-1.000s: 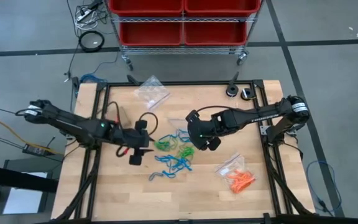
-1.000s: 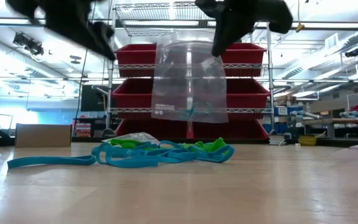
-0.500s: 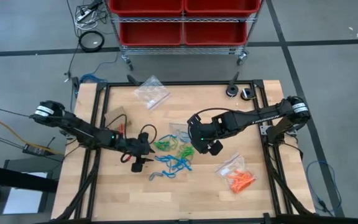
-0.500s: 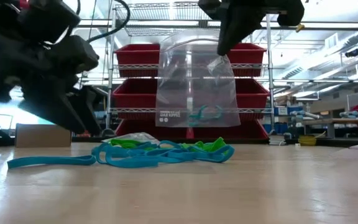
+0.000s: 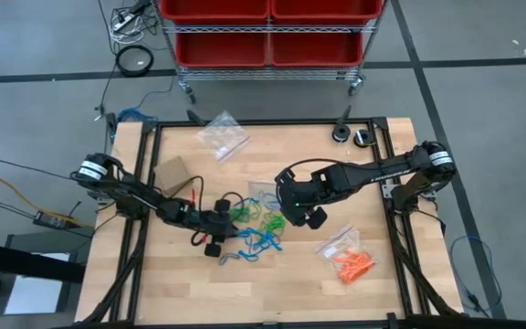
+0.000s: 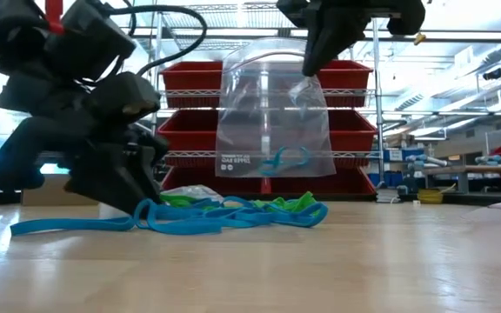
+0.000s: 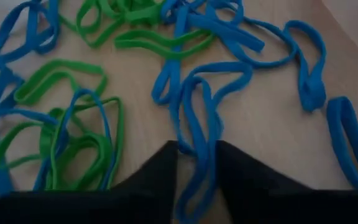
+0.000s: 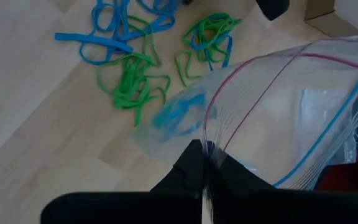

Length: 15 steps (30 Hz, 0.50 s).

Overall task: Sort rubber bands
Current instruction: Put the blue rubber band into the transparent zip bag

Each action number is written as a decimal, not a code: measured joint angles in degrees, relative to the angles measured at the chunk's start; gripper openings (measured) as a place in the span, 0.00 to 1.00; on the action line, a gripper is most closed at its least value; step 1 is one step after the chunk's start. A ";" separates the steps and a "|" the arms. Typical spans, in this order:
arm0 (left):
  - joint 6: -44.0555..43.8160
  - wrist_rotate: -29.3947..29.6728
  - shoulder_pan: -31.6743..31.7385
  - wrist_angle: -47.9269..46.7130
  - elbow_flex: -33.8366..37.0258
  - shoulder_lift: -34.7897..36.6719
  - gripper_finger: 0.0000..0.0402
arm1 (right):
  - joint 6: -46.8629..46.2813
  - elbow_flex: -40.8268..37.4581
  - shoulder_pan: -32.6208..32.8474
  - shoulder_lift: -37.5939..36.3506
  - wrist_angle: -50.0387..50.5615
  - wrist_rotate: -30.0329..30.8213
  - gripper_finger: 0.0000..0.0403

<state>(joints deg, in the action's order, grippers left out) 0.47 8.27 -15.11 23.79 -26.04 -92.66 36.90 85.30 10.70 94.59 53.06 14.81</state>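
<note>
Reaching down to the wooden table (image 5: 272, 283), the left end effector (image 7: 194, 177) sits low over a tangle of rubber bands (image 5: 254, 227) near the table's middle. Its two dark fingers (image 7: 157, 177) straddle one strand of a blue band (image 7: 197, 130) that lies flat on the wood; they stand partly apart with the strand between them, and whether they already pinch it cannot be told. In the low view this end effector (image 6: 133, 196) is down at the surface, at the end of the blue and green pile (image 6: 224, 213).

The right end effector (image 8: 202, 163) is clenched on the top edge of a clear zip bag (image 6: 272, 113) and holds it up off the table, just beside the pile – the bag hangs open-mouthed, with a couple of blue bands (image 6: 285, 159) resting in its bottom. From above, this end effector (image 5: 301, 212) sits right of the tangle.

The loose bands are blue and green loops, overlapping one another (a few blue ones stray toward the table's near edge). A second clear bag (image 5: 345, 259) with orange bands lies flat toward the right front of the table, well apart from the pile. A third clear bag (image 5: 223, 135) lies near the far edge – beyond it stands a wire rack with red bins (image 5: 268, 27).
</note>
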 joint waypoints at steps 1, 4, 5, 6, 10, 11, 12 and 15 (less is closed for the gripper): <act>0.67 -0.20 0.00 -0.81 -0.38 0.02 0.18 | -0.01 0.00 0.00 0.00 -0.03 0.00 0.00; 1.07 -2.56 0.11 -5.71 -1.64 1.44 0.04 | -0.32 0.00 0.07 0.00 0.50 -0.01 0.00; 0.80 -2.88 0.02 -8.09 -2.35 2.01 0.03 | -0.32 0.00 0.07 0.00 0.92 -0.02 0.00; 0.41 -2.94 -0.42 -11.04 -3.04 3.01 0.03 | -0.32 0.00 0.07 0.00 1.21 -0.02 0.00; -0.31 -2.52 -2.68 -26.99 -7.27 7.56 0.02 | -0.76 0.00 0.07 0.00 1.24 -0.02 0.00; 0.02 -2.07 -3.16 -30.39 -8.66 8.83 0.01 | -0.78 0.00 0.07 0.00 1.22 -0.02 0.00; 0.59 -1.91 -3.60 -32.92 -10.48 10.15 0.01 | -0.80 0.00 0.07 0.00 1.22 -0.02 0.00; 1.67 -0.67 -4.41 -40.48 -15.34 14.24 0.01 | -0.82 0.00 0.07 0.00 0.93 -0.05 0.00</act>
<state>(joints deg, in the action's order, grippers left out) 2.14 7.60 -19.53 -16.69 -41.38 -78.42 36.07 85.30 10.76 94.59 53.99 14.75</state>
